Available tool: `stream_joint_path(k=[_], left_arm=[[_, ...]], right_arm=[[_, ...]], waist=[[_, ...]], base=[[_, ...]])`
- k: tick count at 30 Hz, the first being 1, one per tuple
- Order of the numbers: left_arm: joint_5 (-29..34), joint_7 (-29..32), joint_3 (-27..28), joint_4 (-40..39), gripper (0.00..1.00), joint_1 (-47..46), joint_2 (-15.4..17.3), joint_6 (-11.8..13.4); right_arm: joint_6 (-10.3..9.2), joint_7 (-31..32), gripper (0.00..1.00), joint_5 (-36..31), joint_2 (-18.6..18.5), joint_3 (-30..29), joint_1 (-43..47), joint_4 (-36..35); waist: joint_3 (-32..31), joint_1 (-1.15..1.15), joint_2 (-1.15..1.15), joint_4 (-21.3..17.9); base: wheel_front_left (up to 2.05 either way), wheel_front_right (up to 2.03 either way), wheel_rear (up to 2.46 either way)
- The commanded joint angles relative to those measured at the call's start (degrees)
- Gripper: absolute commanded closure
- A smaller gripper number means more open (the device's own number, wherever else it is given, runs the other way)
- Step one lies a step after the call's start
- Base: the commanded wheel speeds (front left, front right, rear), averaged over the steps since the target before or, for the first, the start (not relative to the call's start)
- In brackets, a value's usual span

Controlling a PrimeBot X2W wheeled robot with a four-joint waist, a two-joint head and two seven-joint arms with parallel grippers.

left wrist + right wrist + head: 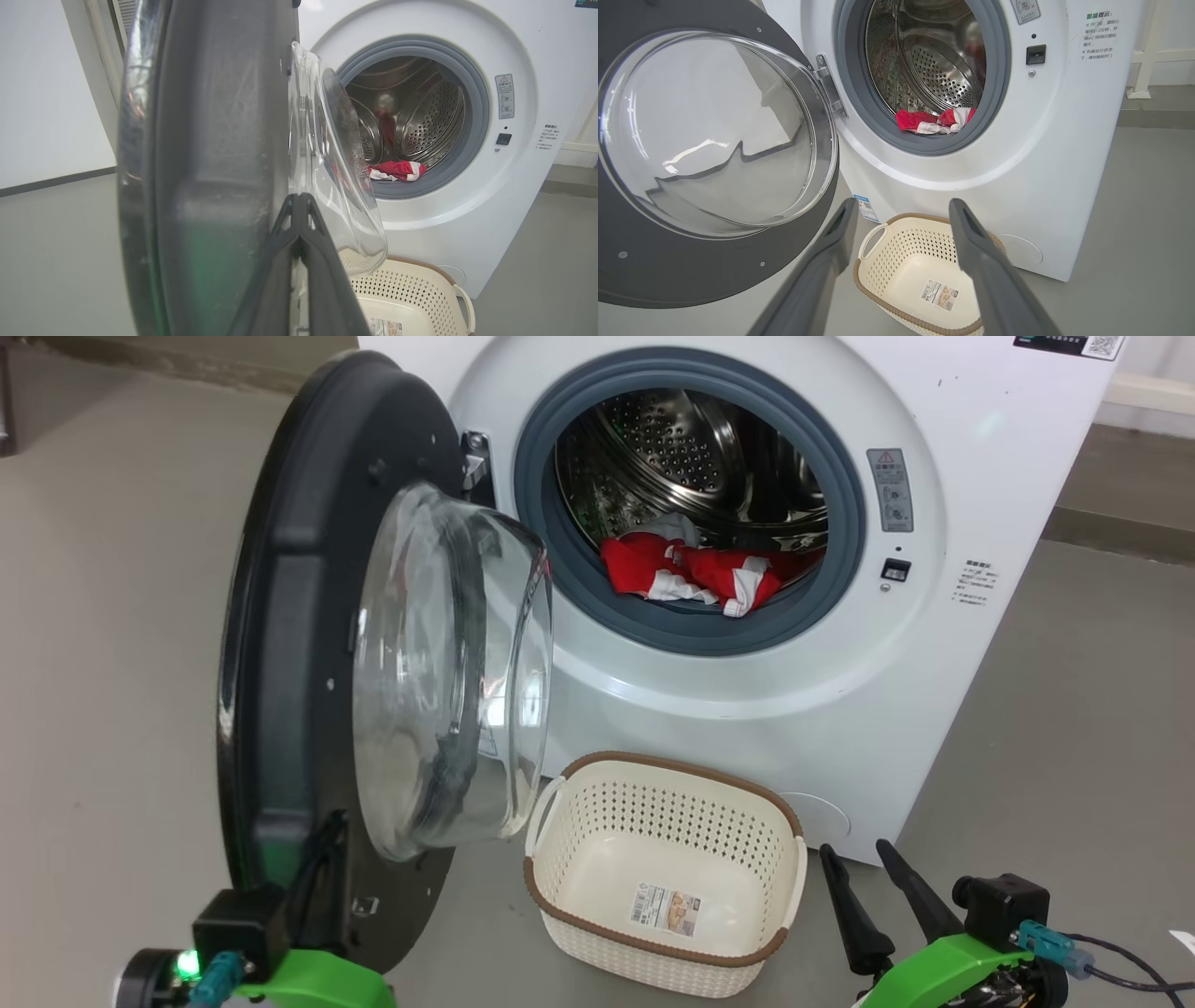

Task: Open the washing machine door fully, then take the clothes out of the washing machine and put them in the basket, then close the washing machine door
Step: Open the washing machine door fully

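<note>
Left gripper point(296, 200), fingers together, at the washing machine door point(210, 163) — black rim, bulging clear glass — right gripper point(854, 851) apart.

Washing machine point(980, 457): white front-loader, standing on the floor. A grey rubber ring point(845, 523) runs around the mouth and the perforated steel drum point(691, 448) is exposed.

Door point(289, 616): swung wide open on its left-side hinge. The black rim is nearly edge-on in the head view, with the clear glass bowl point(448, 672) bulging toward the machine.

Clothes point(691, 574): red with white panels, bunched at the drum's front lip and resting on the lower ring. A pale piece lies just behind them.

Basket point(672, 765): cream, perforated, brown rim. It stands upright on the floor just before the machine, below the mouth and beside the door's bowl. A paper sticker point(665, 907) is on its bottom.
</note>
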Motion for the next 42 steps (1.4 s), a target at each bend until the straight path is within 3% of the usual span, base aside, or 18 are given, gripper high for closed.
stream_joint_path(k=[1,6,20,26,42], left_arm=[[-0.33,-0.11,3.2,-1.04,1.0,-1.14,1.98,0.95],[-0.83,0.14,5.37,-0.02,1.0,-1.33,4.07,1.72],[-4.16,-3.47,11.25,10.98,1.0,-8.28,9.67,0.21],[-4.6,-3.86,12.53,12.51,1.0,-10.11,10.72,1.26],[-6.74,-6.08,15.92,21.99,1.0,-16.27,14.0,1.26]], right_arm=[[0.39,-0.53,0.0,0.21,-0.02,1.09,-0.89,-1.15],[0.39,-0.53,0.0,-0.13,-0.02,0.87,-0.18,-1.3],[0.39,-0.54,0.0,-2.19,-0.02,0.12,-0.39,-1.29],[0.39,-0.54,0.0,-3.11,-0.02,-0.05,-0.94,-1.28],[0.39,-0.54,0.0,-4.86,-0.02,-0.8,-2.35,-0.83]], waist=[[-0.04,0.0,0.0,0.2],[0.14,0.0,0.0,0.36],[2.26,0.0,0.0,-0.22],[3.45,0.0,0.0,-0.87],[5.29,0.0,0.0,-2.94]], base=[[0.0,0.0,0.0],[0.0,0.0,0.0],[0.0,0.0,0.0],[0.0,0.0,0.0],[0.0,0.0,0.0]])
